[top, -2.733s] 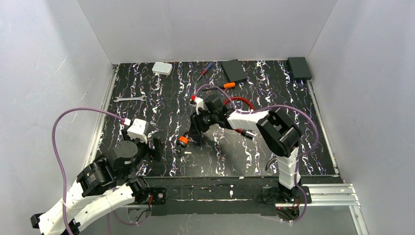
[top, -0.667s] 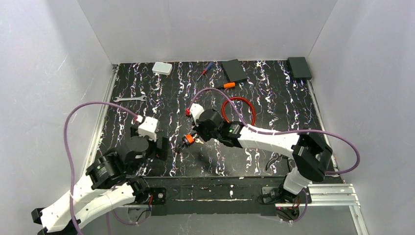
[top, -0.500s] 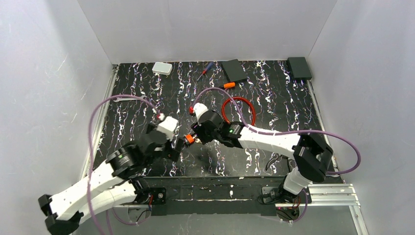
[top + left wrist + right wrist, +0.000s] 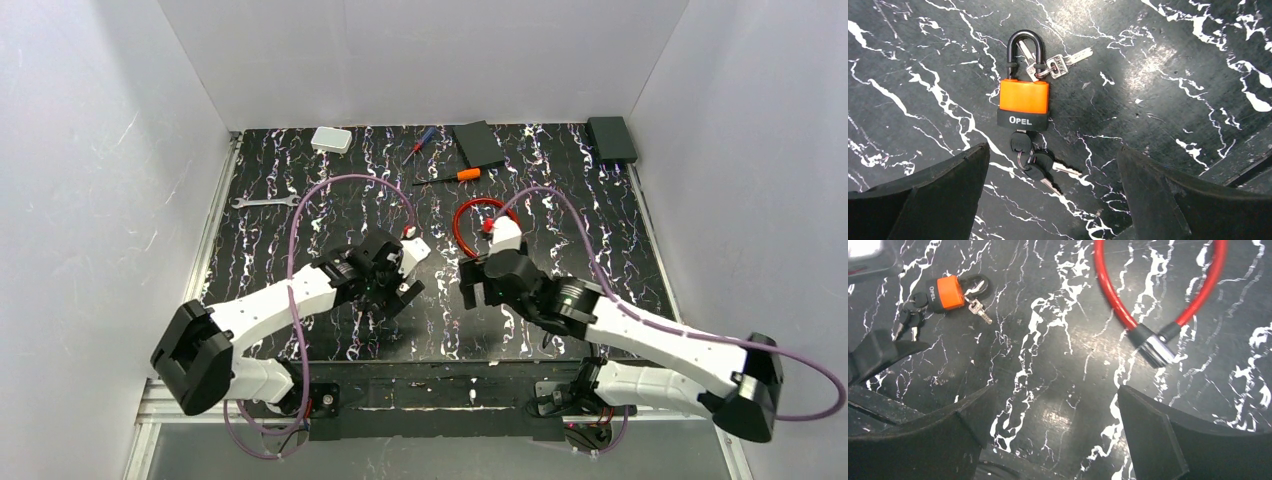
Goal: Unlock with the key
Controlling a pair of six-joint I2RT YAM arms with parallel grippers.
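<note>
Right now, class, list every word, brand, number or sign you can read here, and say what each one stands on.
"OPEL": white letters on the black band of the orange padlock.
Black head of the key in the padlock: any marking is too small to read.
Silver keys on the shackle: stamps, if any, unreadable.
Nothing else is legible.

Your black-headed key [image 4: 1022, 143] sits in the bottom of the shut orange padlock [image 4: 1024, 97], lying flat near the middle of the bench [image 4: 1158, 115].
</note>
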